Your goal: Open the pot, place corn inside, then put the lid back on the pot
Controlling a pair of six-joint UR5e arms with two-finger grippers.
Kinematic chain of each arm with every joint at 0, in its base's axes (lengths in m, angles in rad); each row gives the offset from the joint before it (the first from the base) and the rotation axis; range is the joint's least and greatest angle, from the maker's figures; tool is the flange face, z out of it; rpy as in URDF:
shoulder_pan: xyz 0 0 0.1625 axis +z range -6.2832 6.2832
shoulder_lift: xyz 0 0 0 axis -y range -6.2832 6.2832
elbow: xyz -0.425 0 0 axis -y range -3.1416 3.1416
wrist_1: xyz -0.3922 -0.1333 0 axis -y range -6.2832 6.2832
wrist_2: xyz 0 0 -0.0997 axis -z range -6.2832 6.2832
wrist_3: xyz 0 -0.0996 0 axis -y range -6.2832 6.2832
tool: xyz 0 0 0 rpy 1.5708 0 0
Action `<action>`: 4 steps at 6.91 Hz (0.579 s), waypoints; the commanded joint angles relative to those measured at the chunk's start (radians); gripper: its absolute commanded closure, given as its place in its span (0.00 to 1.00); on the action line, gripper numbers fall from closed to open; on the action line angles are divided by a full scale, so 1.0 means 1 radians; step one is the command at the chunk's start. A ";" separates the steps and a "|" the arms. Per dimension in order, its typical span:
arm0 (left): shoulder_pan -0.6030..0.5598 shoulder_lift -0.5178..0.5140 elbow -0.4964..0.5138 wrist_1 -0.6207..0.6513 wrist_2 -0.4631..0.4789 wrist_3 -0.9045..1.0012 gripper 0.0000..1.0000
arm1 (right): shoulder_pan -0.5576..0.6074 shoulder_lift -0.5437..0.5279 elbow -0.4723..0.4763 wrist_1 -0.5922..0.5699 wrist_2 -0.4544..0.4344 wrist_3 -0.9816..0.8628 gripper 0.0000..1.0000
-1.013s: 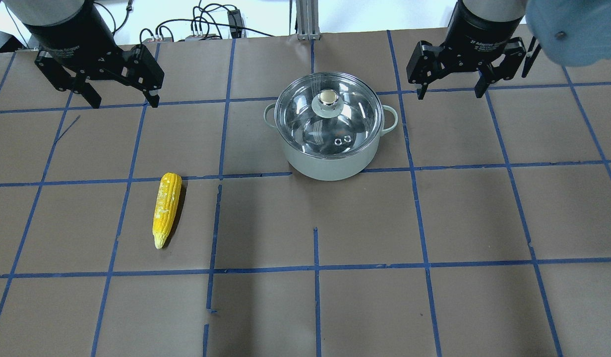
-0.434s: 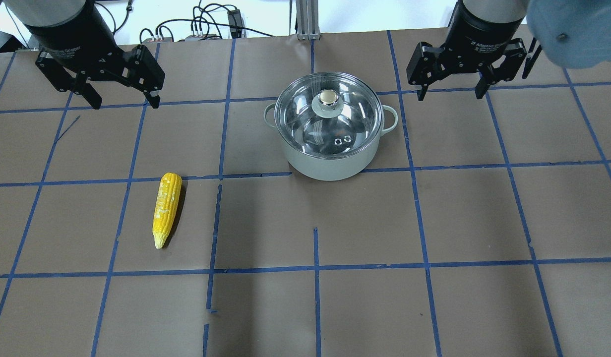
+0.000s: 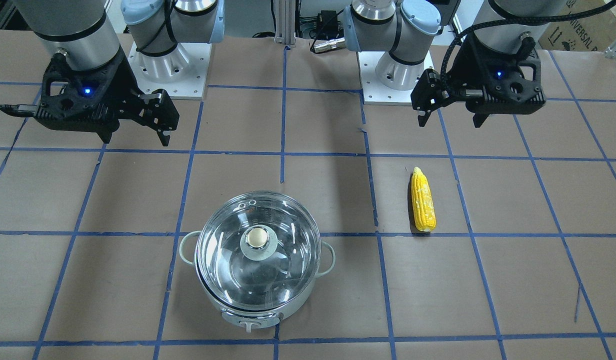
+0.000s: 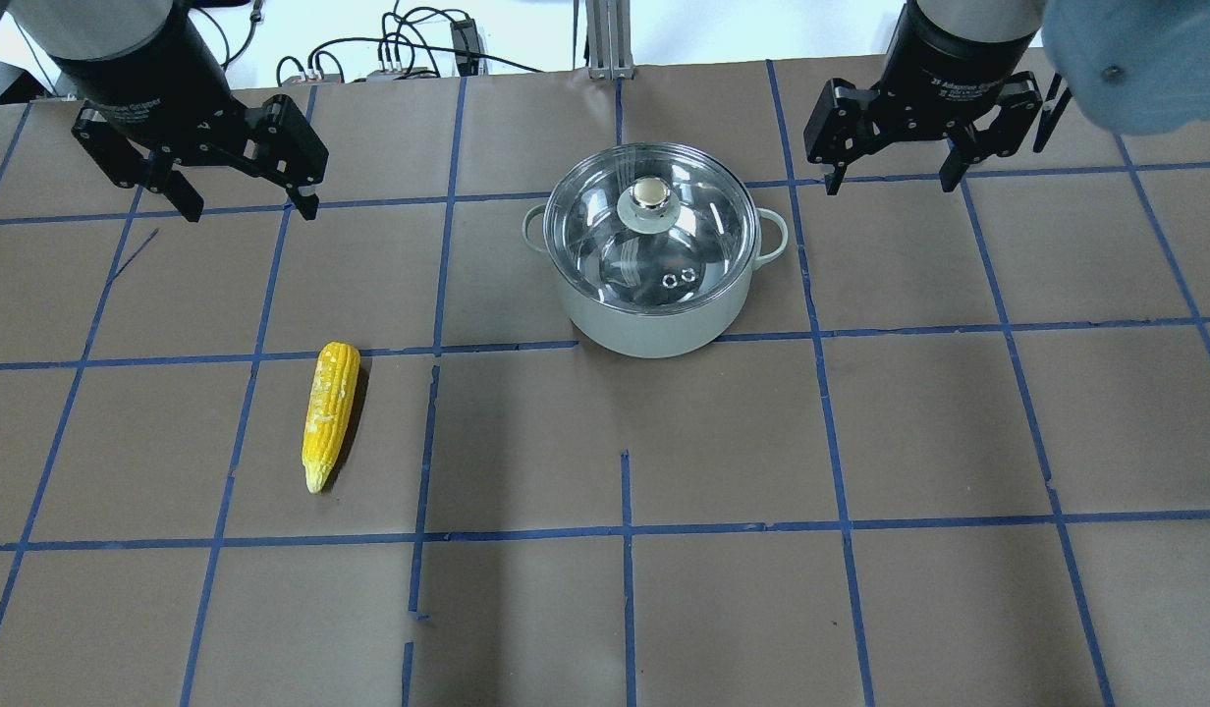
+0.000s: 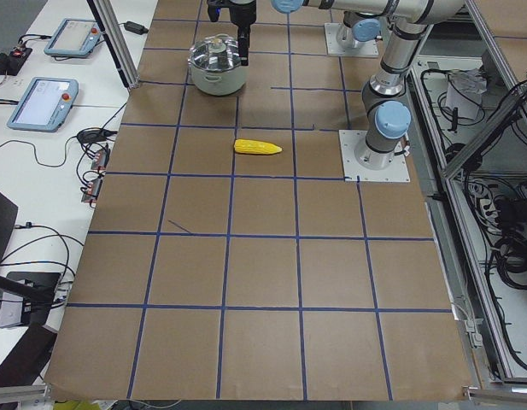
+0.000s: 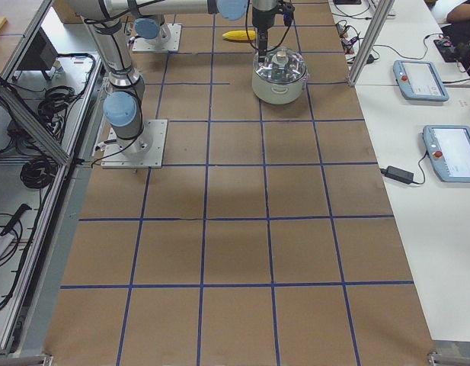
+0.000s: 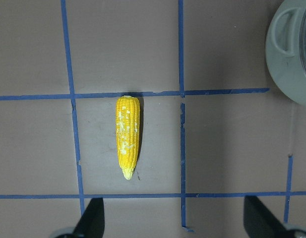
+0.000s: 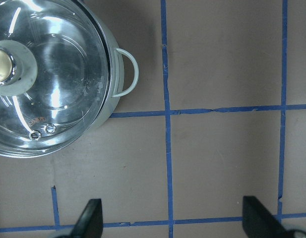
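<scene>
The pale mint pot (image 4: 654,324) stands at the table's back middle with the clear glass lid (image 4: 605,211) on it and its beige knob (image 4: 649,191) on top. It also shows in the front-facing view (image 3: 258,310) and in the right wrist view (image 8: 68,144). The yellow corn (image 4: 330,412) lies flat at the left, pointed end toward the front; it also shows in the left wrist view (image 7: 128,136). My left gripper (image 4: 247,201) is open and empty, high above the back left. My right gripper (image 4: 895,177) is open and empty, to the right of the pot.
Brown paper with a blue tape grid (image 4: 625,530) covers the table. Cables (image 4: 409,54) lie past the back edge. The arm bases (image 3: 168,70) stand on white plates at the robot's side. Tablets (image 6: 440,152) lie on a side bench.
Both grippers have stayed in place. The pot, lid and corn have not moved.
</scene>
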 commanded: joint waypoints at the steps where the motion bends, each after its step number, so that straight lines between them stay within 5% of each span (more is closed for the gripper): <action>1: 0.000 0.001 -0.001 0.001 -0.017 -0.002 0.00 | 0.035 0.004 -0.010 -0.006 -0.006 0.007 0.00; 4: 0.002 0.003 -0.005 0.001 -0.015 0.003 0.00 | 0.099 0.109 -0.100 -0.020 -0.021 -0.009 0.00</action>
